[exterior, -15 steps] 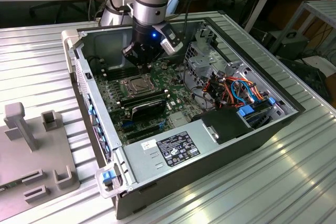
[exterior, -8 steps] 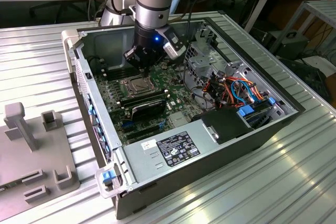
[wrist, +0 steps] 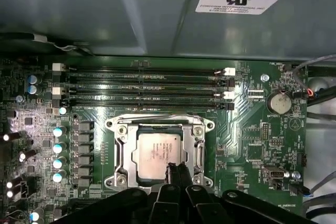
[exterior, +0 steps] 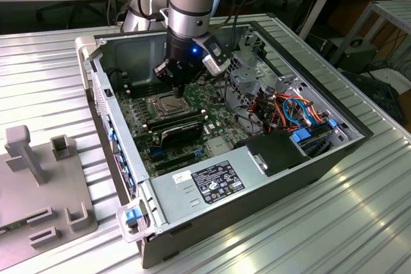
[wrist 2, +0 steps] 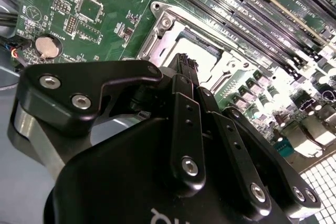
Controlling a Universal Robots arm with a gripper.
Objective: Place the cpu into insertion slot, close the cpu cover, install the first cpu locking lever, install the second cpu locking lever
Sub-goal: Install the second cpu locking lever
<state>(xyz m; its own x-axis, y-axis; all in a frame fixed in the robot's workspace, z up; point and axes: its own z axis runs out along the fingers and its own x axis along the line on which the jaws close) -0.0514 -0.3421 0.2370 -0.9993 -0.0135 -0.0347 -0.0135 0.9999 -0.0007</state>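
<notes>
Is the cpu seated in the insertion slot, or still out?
In. In the first wrist view the cpu lies flat inside the insertion slot, its silvery top showing, with the gripper at its edge.

The cpu (wrist: 156, 154) had a silvery-grey top, framed by the dull silver cpu cover (wrist: 198, 141). Around it the circuit board (wrist: 252, 145) was green, crossed by long black memory slots (wrist: 147, 85) with white end clips. At the lower centre of the first wrist view the gripper (wrist: 176, 174) was glossy black. A silver coin cell (wrist: 279, 103) sat at the right.
</notes>
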